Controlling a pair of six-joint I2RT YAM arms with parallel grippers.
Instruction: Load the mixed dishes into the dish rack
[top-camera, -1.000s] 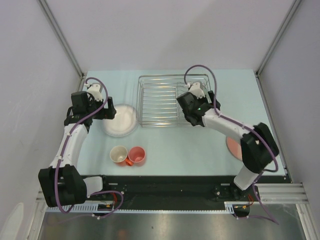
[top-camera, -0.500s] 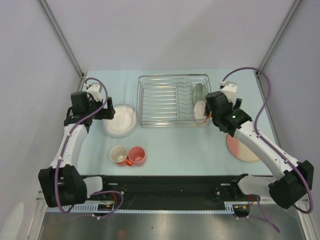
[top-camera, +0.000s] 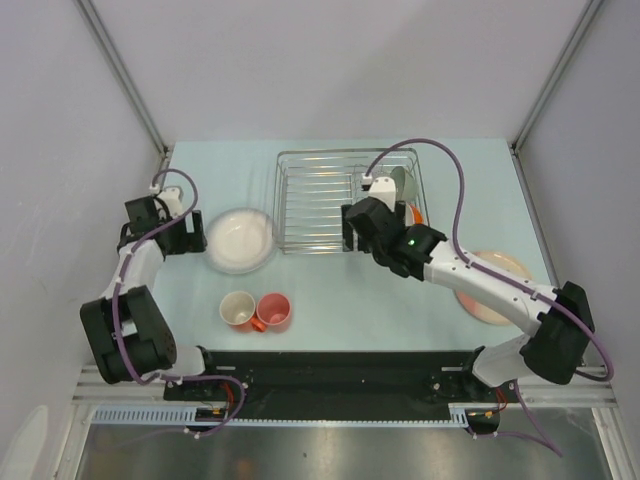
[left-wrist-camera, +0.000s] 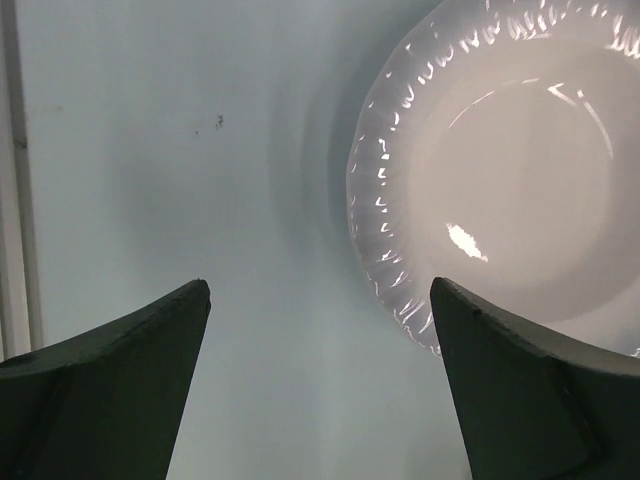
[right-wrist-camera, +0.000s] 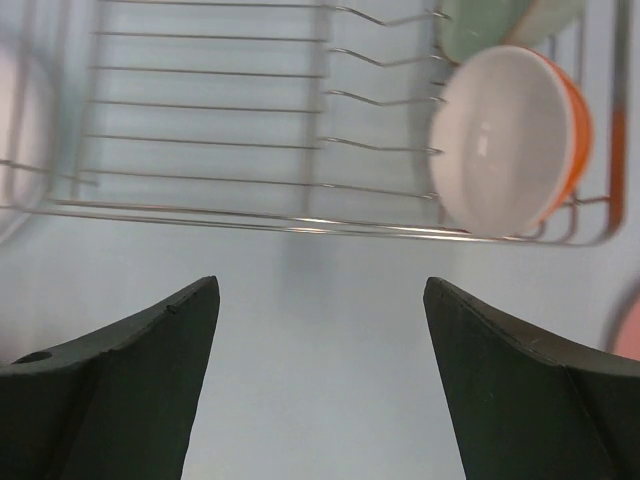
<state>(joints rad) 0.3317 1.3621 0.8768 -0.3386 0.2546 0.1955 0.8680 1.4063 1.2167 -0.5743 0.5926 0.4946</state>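
While both arms hang over the pale blue table (top-camera: 330, 300), neither holds anything. The left gripper (top-camera: 190, 238) sits just left of the white plate (top-camera: 240, 240), its 2 fingers spread wide; in the left wrist view the plate's scalloped rim (left-wrist-camera: 385, 200) lies ahead of the right-hand finger, apart from it, and bare table shows between the tips. The right gripper (top-camera: 350, 232) hovers at the near edge of the dish rack (top-camera: 310, 200), jaws likewise parted and empty, with the rack's front wire (right-wrist-camera: 200, 210) just beyond its fingers (right-wrist-camera: 150, 370). Inside the rack, at its right end, 2 dishes stand on edge among the prongs: the pale green bowl (top-camera: 399, 182) farther back and the white bowl (right-wrist-camera: 500, 140), orange on its outside, nearer the front. The cream cup (top-camera: 238, 308) and the orange-red mug (top-camera: 273, 310) stand upright side by side on the table, near the arm bases. The pink-and-cream plate (top-camera: 508, 266) lies flat at the right, partly under the right arm.
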